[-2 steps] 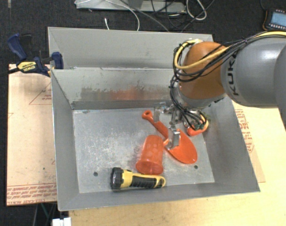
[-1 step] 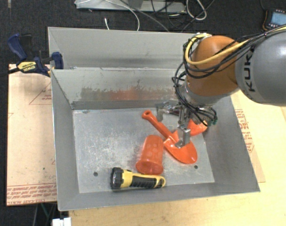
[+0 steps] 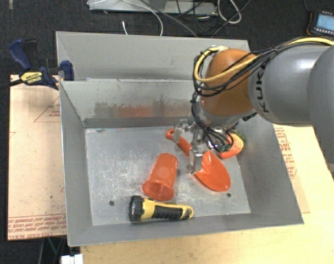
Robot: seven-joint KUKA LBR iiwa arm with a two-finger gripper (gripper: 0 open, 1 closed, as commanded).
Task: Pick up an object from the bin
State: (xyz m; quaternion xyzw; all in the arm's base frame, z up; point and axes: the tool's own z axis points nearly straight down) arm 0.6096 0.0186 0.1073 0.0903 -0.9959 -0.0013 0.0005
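My gripper (image 3: 196,164) hangs under the orange wrist cover in the right half of the bin. Its tip is at the left edge of a flat, rounded orange piece (image 3: 215,176) lying on the floor, touching or just above it. A narrow orange handle-like part (image 3: 178,141) pokes out to the upper left of the gripper. An orange plastic cup (image 3: 161,176) lies on its side just left of the gripper, apart from it.
A yellow and black flashlight (image 3: 159,209) lies along the front wall. A small orange, yellow and green thing (image 3: 236,146) sits partly under the wrist at the right. The bin's left half is bare floor.
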